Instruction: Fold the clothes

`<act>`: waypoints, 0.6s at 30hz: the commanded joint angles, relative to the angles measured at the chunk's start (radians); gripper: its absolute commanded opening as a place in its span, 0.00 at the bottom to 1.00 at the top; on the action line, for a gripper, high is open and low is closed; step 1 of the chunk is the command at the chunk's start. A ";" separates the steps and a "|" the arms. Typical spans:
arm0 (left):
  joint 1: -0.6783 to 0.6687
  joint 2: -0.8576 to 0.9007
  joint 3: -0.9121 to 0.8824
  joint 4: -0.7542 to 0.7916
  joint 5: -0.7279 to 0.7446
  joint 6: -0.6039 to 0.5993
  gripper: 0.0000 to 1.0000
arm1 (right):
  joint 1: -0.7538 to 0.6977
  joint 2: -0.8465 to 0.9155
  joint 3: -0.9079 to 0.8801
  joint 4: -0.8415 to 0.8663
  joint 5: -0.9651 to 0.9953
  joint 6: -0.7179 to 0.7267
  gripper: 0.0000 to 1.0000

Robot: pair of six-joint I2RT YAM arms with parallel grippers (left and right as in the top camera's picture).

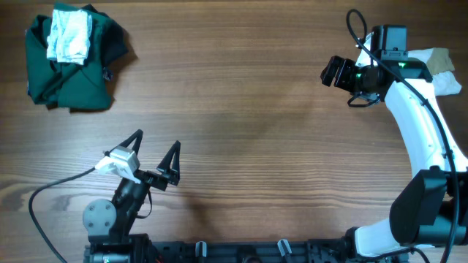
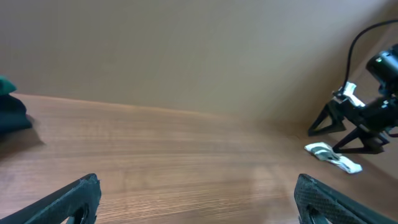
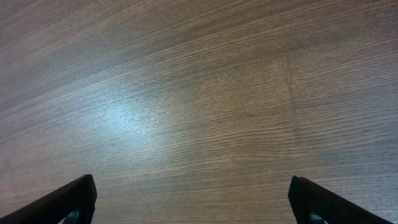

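A dark green garment (image 1: 73,73) lies bunched at the table's far left corner, with a small white-and-olive piece (image 1: 69,36) on top. Its edge shows in the left wrist view (image 2: 11,112). A pale cloth (image 1: 444,69) lies at the far right edge, partly hidden by the right arm; its stripes cannot be made out. It shows small in the left wrist view (image 2: 333,157). My left gripper (image 1: 156,142) (image 2: 196,202) is open and empty near the front left. My right gripper (image 1: 333,73) (image 3: 193,199) is open and empty over bare wood, left of the pale cloth.
The wooden table (image 1: 248,131) spans the view. The right arm's white links (image 1: 424,139) curve along the right side. A black cable (image 1: 58,186) runs from the left arm. The arm bases stand at the front edge.
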 commanded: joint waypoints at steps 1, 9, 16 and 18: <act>-0.053 -0.077 -0.037 0.010 -0.149 0.002 1.00 | -0.004 -0.005 -0.002 0.003 0.014 0.008 1.00; -0.078 -0.116 -0.056 -0.066 -0.364 0.001 1.00 | -0.004 -0.005 -0.002 0.003 0.014 0.008 1.00; -0.023 -0.116 -0.100 -0.057 -0.363 0.002 1.00 | -0.004 -0.005 -0.002 0.003 0.014 0.008 1.00; -0.021 -0.116 -0.114 -0.054 -0.364 0.002 1.00 | -0.004 -0.005 -0.002 0.003 0.014 0.008 1.00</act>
